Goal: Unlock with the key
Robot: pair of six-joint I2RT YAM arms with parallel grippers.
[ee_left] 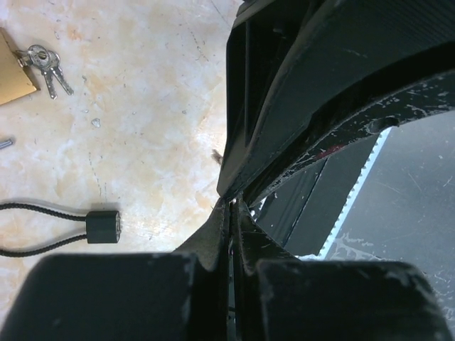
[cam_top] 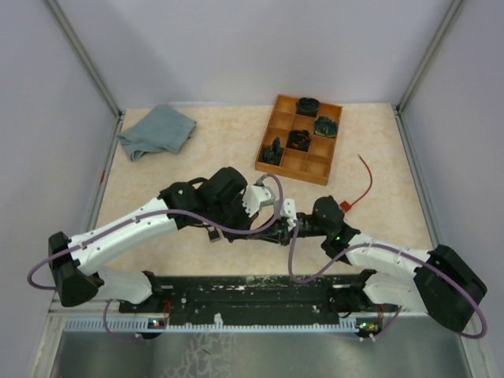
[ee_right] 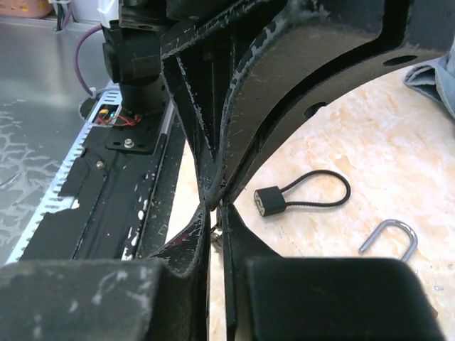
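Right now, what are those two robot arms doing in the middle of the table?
Both arms reach to the middle of the beige marbled table, where their tips meet. The left gripper and the right gripper are both shut; whether either pinches a key is too hidden to tell. A brass padlock lies on the table with small silver keys beside it, a black cable lock lies nearby, and a silver shackle shows too. Nothing is gripping those locks.
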